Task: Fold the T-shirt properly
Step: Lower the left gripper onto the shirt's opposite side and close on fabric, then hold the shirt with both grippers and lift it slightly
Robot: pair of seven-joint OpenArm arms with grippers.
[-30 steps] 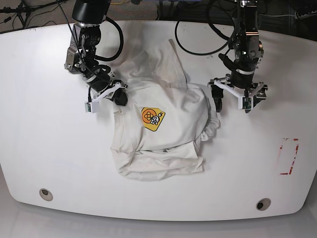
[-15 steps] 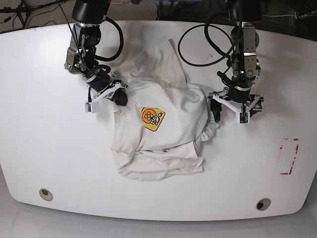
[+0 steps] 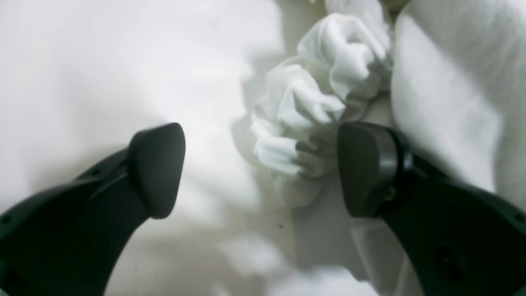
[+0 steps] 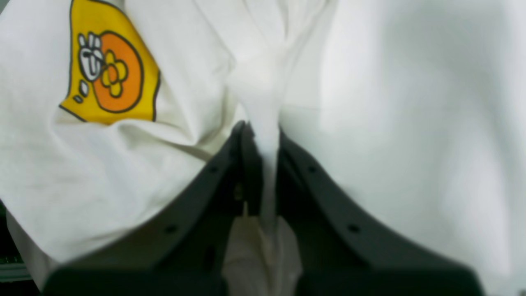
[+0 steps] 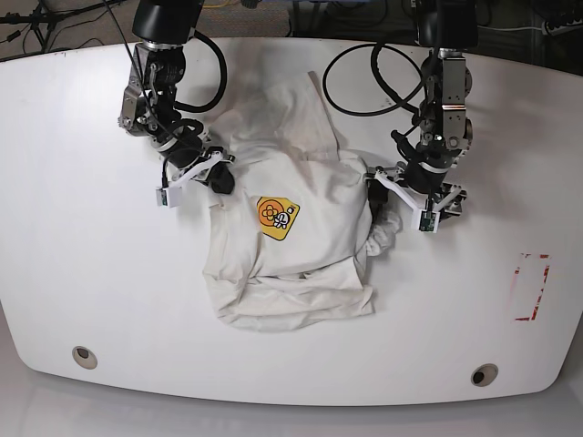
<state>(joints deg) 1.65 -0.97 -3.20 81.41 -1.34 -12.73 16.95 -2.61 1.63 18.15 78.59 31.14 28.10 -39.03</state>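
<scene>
We are holding the shirt point(image 5: 291, 237), lying crumpled at mid-table point(image 5: 91, 273), with the right gripper point(image 4: 263, 152) pinching a ridge of cloth beside the badge point(image 4: 111, 70), at upper left of that wrist view. The left gripper point(image 3: 261, 168) is hanging with fingers spread around a bunched fold point(image 3: 312, 107) at upper centre. We are judging it best to sink lower, centring the bunch, before closing. No containers are showing.
</scene>
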